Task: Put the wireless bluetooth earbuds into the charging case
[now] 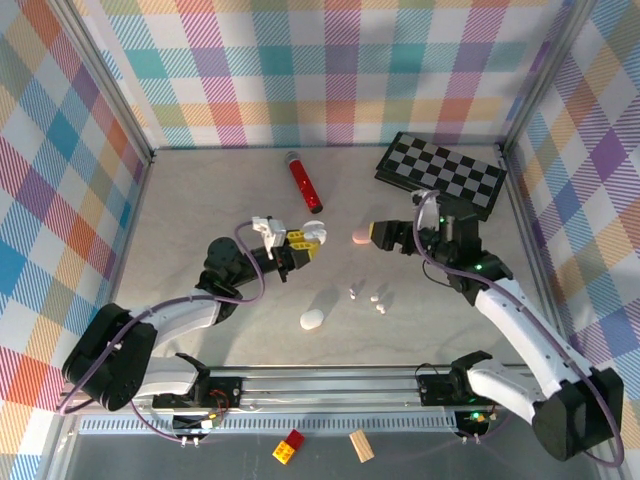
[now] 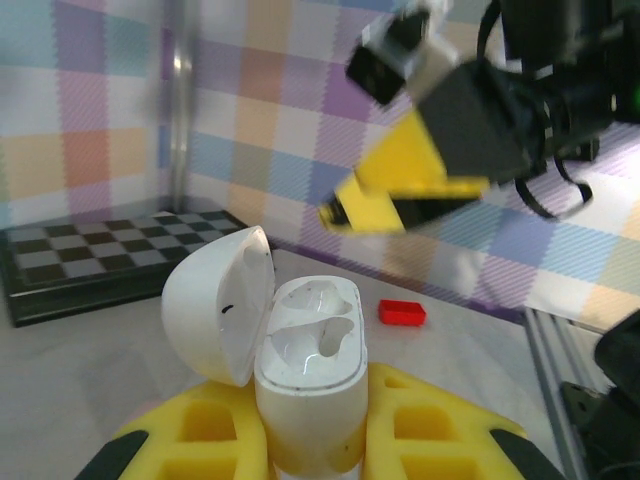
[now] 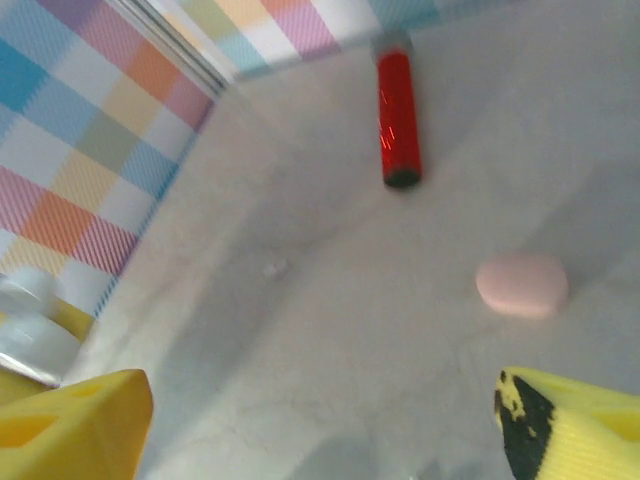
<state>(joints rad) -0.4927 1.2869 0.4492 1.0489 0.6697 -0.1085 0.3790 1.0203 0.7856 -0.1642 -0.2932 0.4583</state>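
Left gripper (image 1: 305,240), jaws clenched on an open white case (image 2: 310,370), upright, lid flipped toward 12 o'clock. A closed white case (image 1: 312,319) lies at its 6 o'clock. Three earbuds (image 1: 374,298) sit loose on the desk (image 1: 200,200) at 6 o'clock of the pink case (image 1: 360,238), their axes too small to read. Right gripper (image 3: 330,415), jaws released. One red tube (image 1: 305,182) lies at 12.

You cannot inspect the lower body of the white case (image 2: 308,350): the fingers (image 2: 425,430) of the left gripper (image 2: 305,405) cover it, and the frame's bottom edge cuts both off. Just nearside of your right gripper (image 1: 374,235), the earbuds (image 1: 377,299) are too small to tell orientation.
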